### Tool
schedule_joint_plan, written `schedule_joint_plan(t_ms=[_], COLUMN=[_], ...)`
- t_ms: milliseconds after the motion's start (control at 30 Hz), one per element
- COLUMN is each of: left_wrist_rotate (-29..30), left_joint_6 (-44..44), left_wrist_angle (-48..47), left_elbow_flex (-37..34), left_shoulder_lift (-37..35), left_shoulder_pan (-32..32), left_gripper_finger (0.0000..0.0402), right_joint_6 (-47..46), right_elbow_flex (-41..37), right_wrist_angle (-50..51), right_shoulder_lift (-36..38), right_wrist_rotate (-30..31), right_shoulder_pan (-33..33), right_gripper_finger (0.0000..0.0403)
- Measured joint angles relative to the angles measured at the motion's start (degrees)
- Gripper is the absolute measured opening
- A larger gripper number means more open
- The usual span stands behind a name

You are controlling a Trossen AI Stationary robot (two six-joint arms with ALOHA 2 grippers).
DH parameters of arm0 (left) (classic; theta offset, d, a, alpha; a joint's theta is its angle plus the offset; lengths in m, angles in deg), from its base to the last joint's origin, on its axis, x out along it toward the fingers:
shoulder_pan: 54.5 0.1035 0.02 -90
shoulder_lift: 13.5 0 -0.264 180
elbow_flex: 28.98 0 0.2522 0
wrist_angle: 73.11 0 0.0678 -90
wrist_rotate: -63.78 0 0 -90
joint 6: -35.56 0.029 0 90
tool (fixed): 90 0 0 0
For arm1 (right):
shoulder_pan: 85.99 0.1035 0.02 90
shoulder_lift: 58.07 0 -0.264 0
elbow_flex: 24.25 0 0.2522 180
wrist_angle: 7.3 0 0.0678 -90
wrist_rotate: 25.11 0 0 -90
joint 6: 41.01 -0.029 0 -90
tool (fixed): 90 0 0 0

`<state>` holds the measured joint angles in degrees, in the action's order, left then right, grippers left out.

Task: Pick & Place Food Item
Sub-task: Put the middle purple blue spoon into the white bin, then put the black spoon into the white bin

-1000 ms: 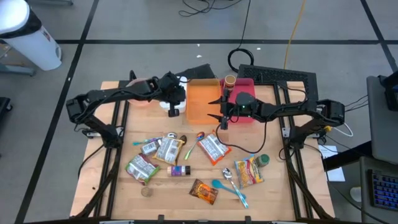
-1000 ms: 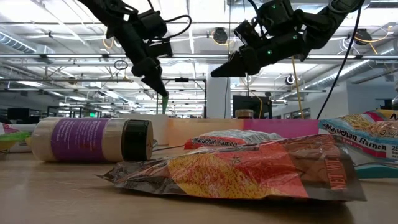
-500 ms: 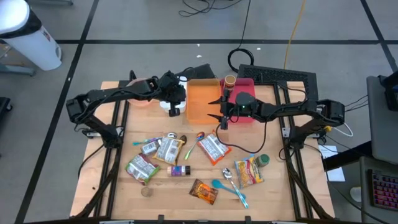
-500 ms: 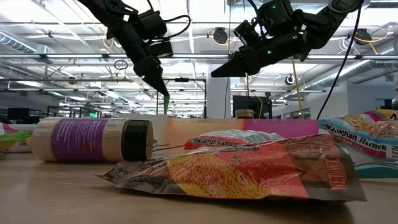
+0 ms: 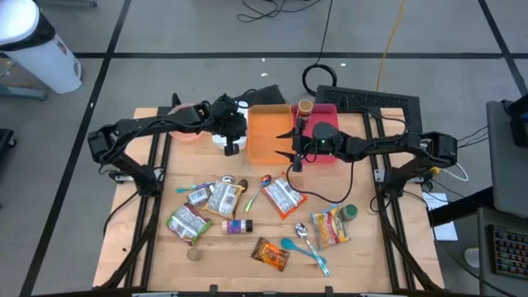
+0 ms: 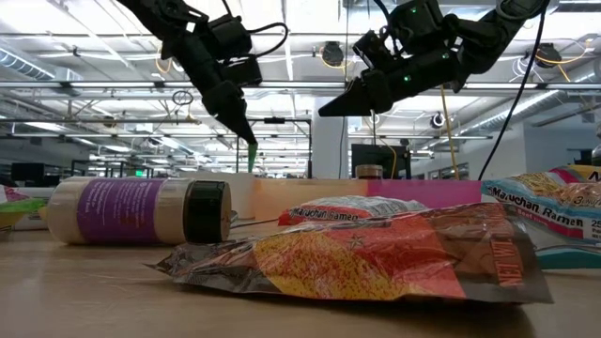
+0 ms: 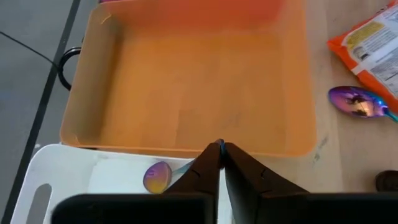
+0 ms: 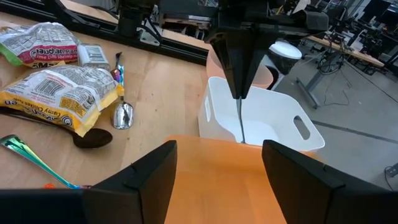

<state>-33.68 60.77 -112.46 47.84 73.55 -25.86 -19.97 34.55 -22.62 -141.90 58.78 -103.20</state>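
A wooden table (image 5: 367,268) stands on a grey floor, with four bins along its far edge and a scatter of food packets, bottles and spoons nearer the front. The left gripper (image 7: 221,148) hangs over the white bin (image 7: 59,183), its claw pinched narrow on the thin handle of a spoon (image 7: 157,177), whose shiny bowl lies low inside that bin. Seen from the right wrist, the handle runs straight down from the fingertips into the bin. What is held is a utensil, not food. The right gripper (image 5: 286,147) hovers over the orange bin (image 5: 264,124) beside it with its claw wide and nothing in it. The step in hand looks like the placing end of a carry: the spoon is already in its bin and only needs letting go. The next move probably calls for the left claw to spread, then rise clear without snagging the handle. After that, a food item such as the noodle packet (image 5: 283,196) in the middle of the table, well apart from both grippers, remains to be picked.
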Motion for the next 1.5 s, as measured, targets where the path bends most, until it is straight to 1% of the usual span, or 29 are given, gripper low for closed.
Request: schedule_joint_plan(t_ms=[100,300,500,633,767,933,1000,1100,1333,1500], left_wrist_rotate=[-0.04,-0.16,-0.5,-0.35,-0.22,-0.07,-0.08,-0.16,-0.22,0.51], left_joint_6=[0.15,-0.57,-0.99,-1.77,-1.77,-2.36,-2.52,-3.33,-4.33,-4.78], left_wrist_angle=[0.13,-0.17,-0.02,0.51,0.63,1.94,2.28,2.77,3.08,-0.43], left_elbow_flex=[0.0,-0.01,0.0,0.0,0.0,0.0,0.0,-0.01,0.01,3.58], left_shoulder_lift=[0.0,0.23,4.63,7.5,8.13,7.81,7.65,7.72,7.72,7.71], left_shoulder_pan=[0.0,-0.01,-0.39,-0.28,-0.33,-0.18,-0.04,0.28,1.32,1.49], left_gripper_finger=[0.0007,0.0027,0.0007,0.0024,0.0019,0.0012,0.0022,0.0048,0.013,0.018], right_joint_6=[0.0,-0.52,-0.68,-0.85,-0.82,-0.59,-0.52,-0.74,-1.05,-1.07], right_elbow_flex=[0.0,0.02,0.02,0.02,0.02,-1.52,-2.45,-3.56,-3.78,-3.78], right_wrist_angle=[0.01,0.22,0.25,0.88,1.1,-0.92,-2.31,-4.22,-4.78,-5.46], right_shoulder_lift=[0.0,0.0,0.0,0.0,0.0,0.0,0.0,0.0,0.0,0.0], right_wrist_rotate=[0.0,-0.02,-0.11,-0.13,-0.09,-0.02,0.0,0.0,0.02,0.02], right_shoulder_pan=[0.01,0.01,0.07,0.07,0.07,0.07,0.04,0.02,0.02,0.02], right_gripper_finger=[0.0232,0.0231,0.0227,0.0229,0.023,0.0227,0.0227,0.0229,0.0227,0.0228])
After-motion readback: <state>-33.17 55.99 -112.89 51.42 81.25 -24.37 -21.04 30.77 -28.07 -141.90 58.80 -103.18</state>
